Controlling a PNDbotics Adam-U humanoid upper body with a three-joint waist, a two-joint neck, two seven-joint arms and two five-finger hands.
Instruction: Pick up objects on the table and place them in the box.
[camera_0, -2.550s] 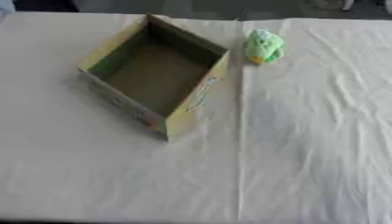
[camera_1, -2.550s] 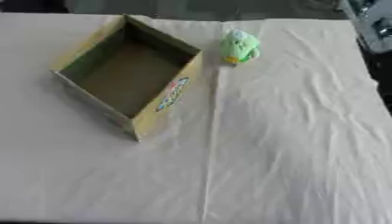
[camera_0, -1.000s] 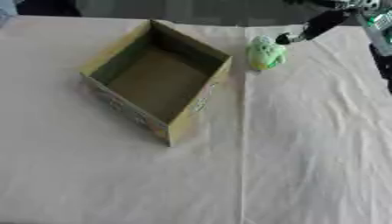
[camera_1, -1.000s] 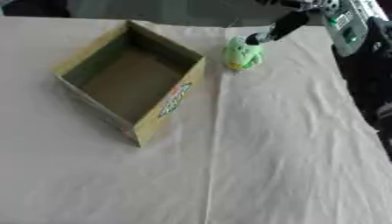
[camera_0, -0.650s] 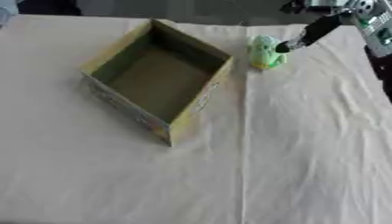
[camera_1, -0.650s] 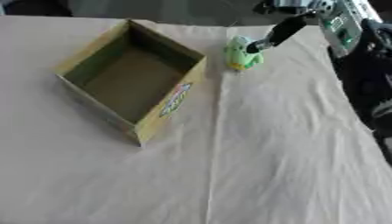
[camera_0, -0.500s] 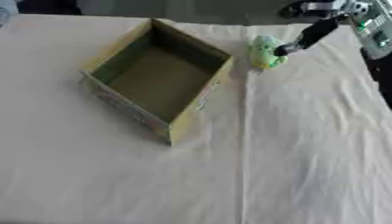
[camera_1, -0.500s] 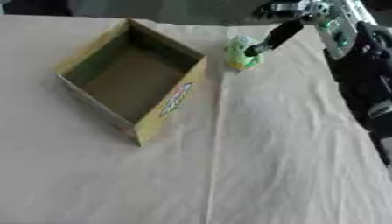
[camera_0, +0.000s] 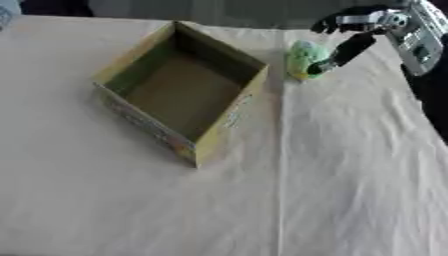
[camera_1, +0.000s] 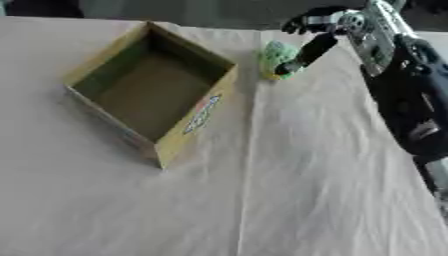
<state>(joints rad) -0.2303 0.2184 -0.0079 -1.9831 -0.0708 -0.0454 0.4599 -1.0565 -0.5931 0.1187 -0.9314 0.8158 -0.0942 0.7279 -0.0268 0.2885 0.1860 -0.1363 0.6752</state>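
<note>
Reaching in from the table's (camera_0: 350, 175) far right corner, the right hand (camera_0: 350, 37) touches the green toy (camera_0: 304, 58) with fingers spread, ungrasped, the box (camera_0: 179, 95) empty.

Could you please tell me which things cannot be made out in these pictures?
- Green object: blurred in both eye views; its kind is unclear.
- Right hand: whether it touches the green object is unclear.
- Box: its side print is too blurred to read.
- Left hand: outside both views.
</note>
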